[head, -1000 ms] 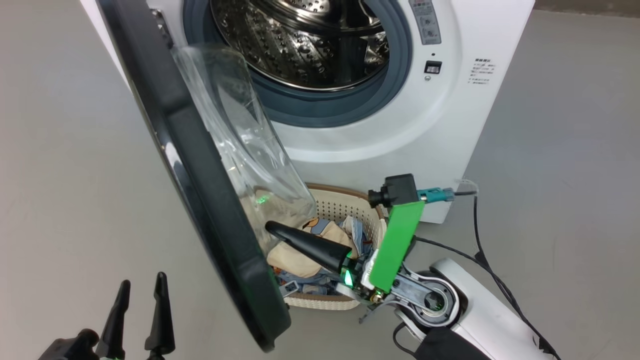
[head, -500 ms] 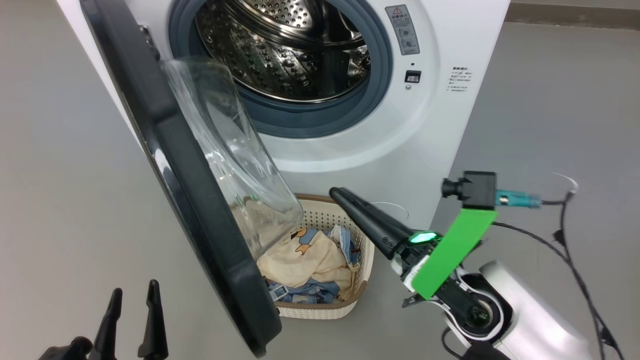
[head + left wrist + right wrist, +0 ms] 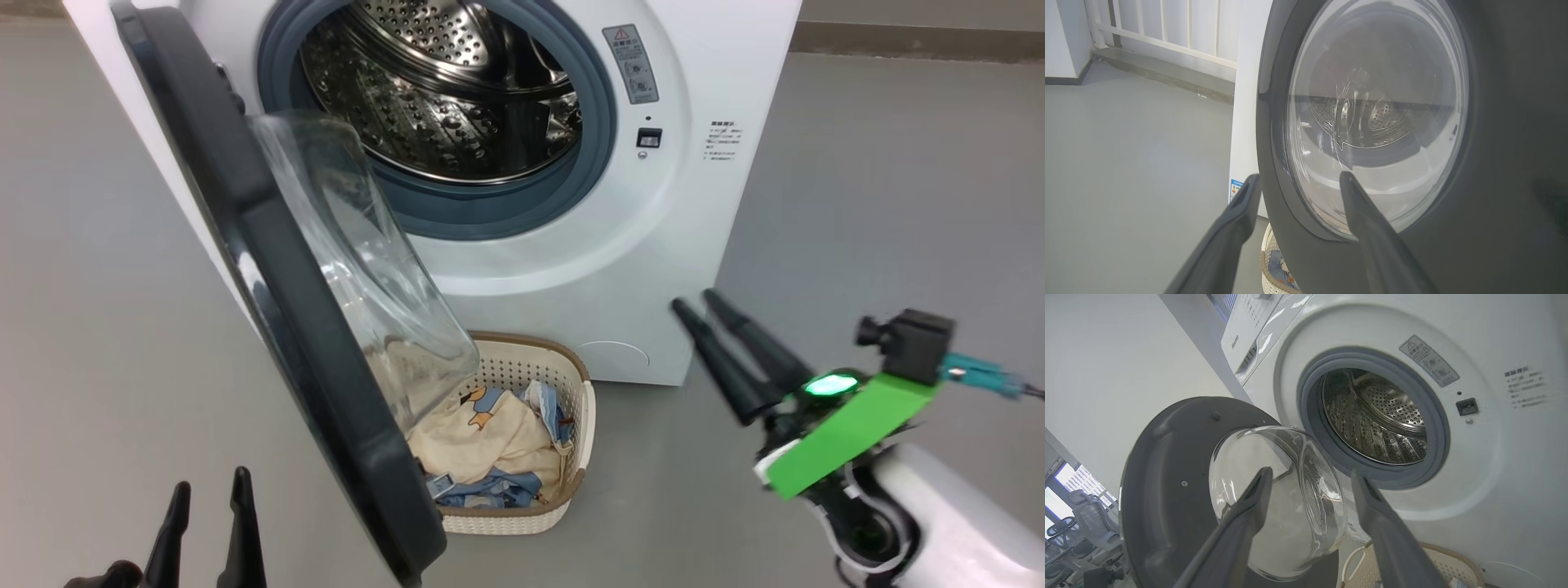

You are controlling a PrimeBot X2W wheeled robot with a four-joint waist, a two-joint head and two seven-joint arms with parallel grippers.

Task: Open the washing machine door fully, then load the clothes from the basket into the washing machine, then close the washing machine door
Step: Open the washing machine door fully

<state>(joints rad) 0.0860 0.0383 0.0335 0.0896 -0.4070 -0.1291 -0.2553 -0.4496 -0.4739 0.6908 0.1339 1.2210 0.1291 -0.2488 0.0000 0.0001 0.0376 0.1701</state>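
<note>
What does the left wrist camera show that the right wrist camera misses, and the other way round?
Left wrist view: the outer face of the washing machine door, a white railing behind, a blue label low on the washing machine, beyond the open left gripper. Right wrist view: the door's inner side with its glass bowl, the grey gasket, a warning sticker, office chairs, beyond the open right gripper. Shared: the door, the washing machine, the steel drum, a bit of the basket.
</note>
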